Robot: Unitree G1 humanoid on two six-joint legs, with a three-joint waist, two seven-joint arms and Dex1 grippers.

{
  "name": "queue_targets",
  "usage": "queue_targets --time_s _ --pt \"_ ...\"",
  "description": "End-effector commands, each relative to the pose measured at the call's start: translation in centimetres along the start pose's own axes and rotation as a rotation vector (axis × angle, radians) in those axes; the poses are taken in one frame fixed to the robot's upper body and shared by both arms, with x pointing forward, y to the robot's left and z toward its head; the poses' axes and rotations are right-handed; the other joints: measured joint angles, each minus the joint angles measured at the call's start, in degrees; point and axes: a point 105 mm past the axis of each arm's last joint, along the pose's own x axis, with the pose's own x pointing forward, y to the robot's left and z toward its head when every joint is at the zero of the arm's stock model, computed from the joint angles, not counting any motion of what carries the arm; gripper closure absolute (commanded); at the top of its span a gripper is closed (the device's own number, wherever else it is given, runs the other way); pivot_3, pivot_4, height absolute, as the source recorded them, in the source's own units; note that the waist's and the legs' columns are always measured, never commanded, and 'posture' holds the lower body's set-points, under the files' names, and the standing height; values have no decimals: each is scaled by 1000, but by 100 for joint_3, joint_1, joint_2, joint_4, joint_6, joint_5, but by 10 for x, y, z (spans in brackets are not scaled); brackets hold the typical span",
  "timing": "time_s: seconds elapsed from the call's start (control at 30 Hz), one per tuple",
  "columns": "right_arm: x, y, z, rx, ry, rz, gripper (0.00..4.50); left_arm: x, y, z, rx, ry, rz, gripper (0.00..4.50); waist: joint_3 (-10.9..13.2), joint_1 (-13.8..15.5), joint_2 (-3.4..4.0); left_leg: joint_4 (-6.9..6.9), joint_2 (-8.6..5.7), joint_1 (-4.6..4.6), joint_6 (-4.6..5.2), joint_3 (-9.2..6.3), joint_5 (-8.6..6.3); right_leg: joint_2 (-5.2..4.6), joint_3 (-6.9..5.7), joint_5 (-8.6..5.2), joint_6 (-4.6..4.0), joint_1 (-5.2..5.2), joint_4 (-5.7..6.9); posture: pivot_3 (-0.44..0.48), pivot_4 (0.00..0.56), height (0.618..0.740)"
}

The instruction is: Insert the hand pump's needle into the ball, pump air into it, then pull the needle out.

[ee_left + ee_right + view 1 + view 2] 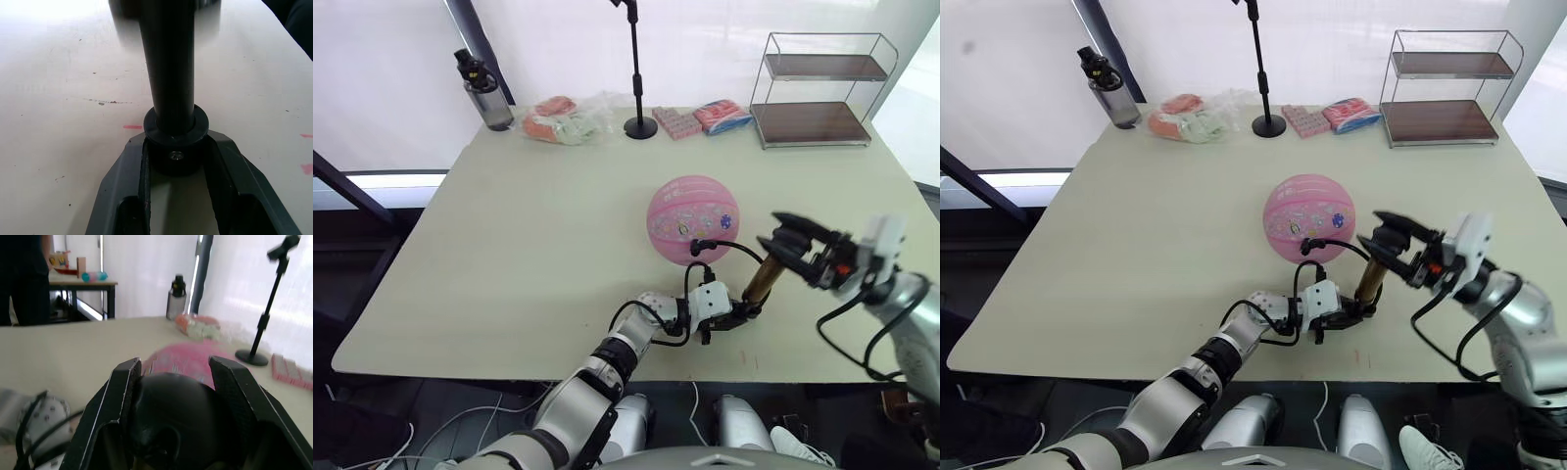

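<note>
Tilted hand pump (pixel 759 282) beside round ball (pixel 693 219)

The needle is too small to make out; where the thin black hose (pixel 717 246) meets the ball (pixel 693 218), its black end fitting can be seen. The hand pump (pixel 759 283) stands tilted, its black handle hidden inside the right claw (pixel 789 238) and its foot masked by the left claw (pixel 725 319). In the left wrist view the pump's barrel (pixel 167 63) runs out of the picture's edge and blurs at its far end. In the right wrist view the handle (pixel 173 421) hides much of the ball (pixel 183 360), which is blurred. A dark-clothed person (pixel 22 276) beyond the counter's (pixel 529 235) far side is cut off by the picture's edge.
</note>
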Motion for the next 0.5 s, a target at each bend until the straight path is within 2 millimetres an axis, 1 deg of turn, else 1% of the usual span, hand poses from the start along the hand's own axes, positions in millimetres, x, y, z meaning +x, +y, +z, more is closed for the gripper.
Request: queue_targets --time_s 0.03,0.3,0.37,0.43,0.5 --pt "-3 -12 49 -85 -80 -16 2586 -13 -30 -53 -101 184 -82 3411 4 -1 0 0 0 -2 0 2 0 -1 0 0 0 0 -1 0 150 736" --pt "-4 -22 93 -131 -107 4 2586 -12 -31 -53 -106 183 -81 3411 18 2 -15 1 0 -3 0 9 0 -6 0 1 0 -1 -2 0 150 736" --pt "-3 -23 101 -143 -116 8 2586 -12 -31 -53 -104 183 -83 3411 25 4 -22 1 0 -6 0 5 0 -5 -3 1 0 -1 -2 0 150 736" --pt "-2 -24 108 -150 -130 9 2586 -12 -31 -53 -103 184 -83 3411 32 3 -13 1 -1 -7 0 7 0 -7 -2 1 -1 -2 -3 0 150 736" --pt "-1 -25 112 -153 -136 8 2586 -12 -31 -53 -103 183 -84 3411 39 5 -9 2 -3 -11 0 9 0 -12 -2 1 0 -5 -3 0 150 736"
